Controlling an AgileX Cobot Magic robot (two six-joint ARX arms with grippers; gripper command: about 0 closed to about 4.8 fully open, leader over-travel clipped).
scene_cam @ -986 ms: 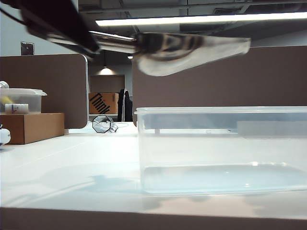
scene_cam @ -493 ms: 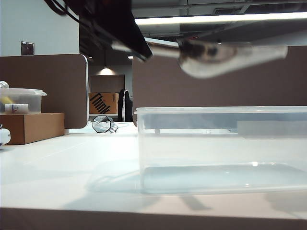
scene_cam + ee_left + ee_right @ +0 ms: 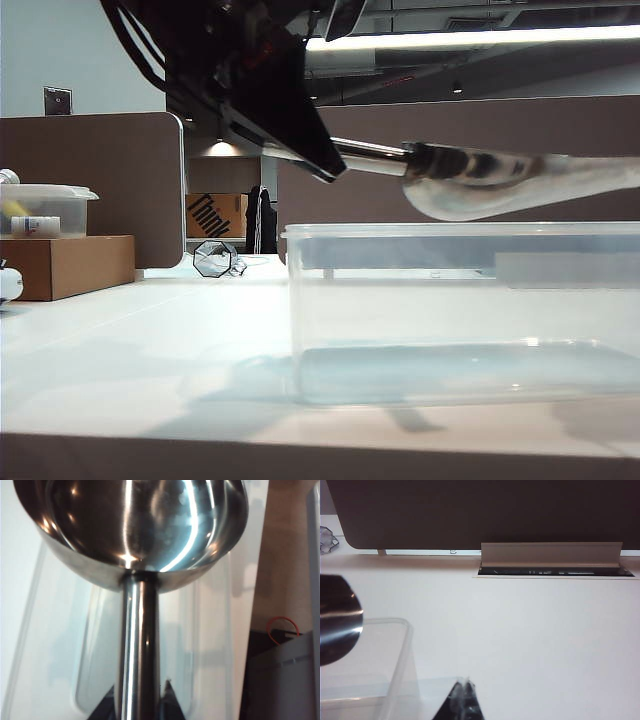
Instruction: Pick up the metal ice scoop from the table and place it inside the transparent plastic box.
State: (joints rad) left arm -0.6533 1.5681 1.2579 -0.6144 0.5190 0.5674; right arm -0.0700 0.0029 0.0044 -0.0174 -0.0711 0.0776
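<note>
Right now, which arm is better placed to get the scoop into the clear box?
Left. The left gripper is shut on the metal ice scoop by its handle, its bowl hanging just above the transparent plastic box. The right gripper is shut, holds nothing and sits back beside the box.

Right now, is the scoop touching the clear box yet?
Apart. In the exterior view the metal ice scoop, held by its handle in the left pincer, hangs just above the transparent plastic box, with a thin strip of background showing between bowl and rim.
</note>
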